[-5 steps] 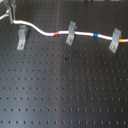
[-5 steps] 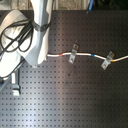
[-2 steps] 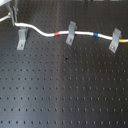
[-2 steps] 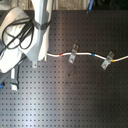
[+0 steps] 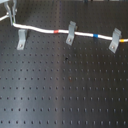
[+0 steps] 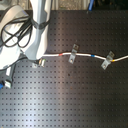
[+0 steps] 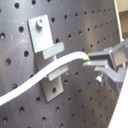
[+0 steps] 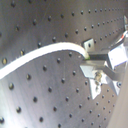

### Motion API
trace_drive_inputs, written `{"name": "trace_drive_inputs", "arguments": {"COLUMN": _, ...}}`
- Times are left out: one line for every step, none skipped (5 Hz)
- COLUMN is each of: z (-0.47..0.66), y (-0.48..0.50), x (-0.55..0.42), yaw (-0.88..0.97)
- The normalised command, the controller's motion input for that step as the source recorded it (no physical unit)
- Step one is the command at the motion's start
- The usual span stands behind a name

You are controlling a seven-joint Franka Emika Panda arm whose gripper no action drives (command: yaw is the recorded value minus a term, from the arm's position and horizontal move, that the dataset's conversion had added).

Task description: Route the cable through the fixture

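The white cable (image 5: 45,30) runs across the board in the first exterior view, with a red band (image 5: 56,31) and a blue band (image 5: 95,35). It passes through the middle clip (image 5: 71,32) and the right clip (image 5: 115,40). My gripper (image 5: 6,15) is shut on the cable's green mark at the first exterior view's far left, just beyond the left fixture (image 5: 21,39). In the first wrist view the cable (image 7: 50,70) crosses the fixture (image 7: 47,55) and runs between my fingers (image 7: 107,56). Whether it sits in the notch I cannot tell.
The black perforated board (image 5: 65,90) spreads under everything. In the second exterior view the white arm (image 6: 37,30) and its looped black hoses (image 6: 12,35) stand over the board's left edge. The cable's far end (image 6: 120,58) trails off to the second exterior view's right.
The cable's left stretch has dropped and straightened, and now lies low over the left fixture. My gripper shifted slightly with it, still holding the green mark.
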Motion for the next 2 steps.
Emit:
{"name": "trace_drive_inputs", "arguments": {"z": 0.38, "y": 0.064, "x": -0.025, "yaw": 0.31}}
{"name": "trace_drive_inputs", "arguments": {"z": 0.08, "y": 0.058, "x": 0.167, "yaw": 0.07}}
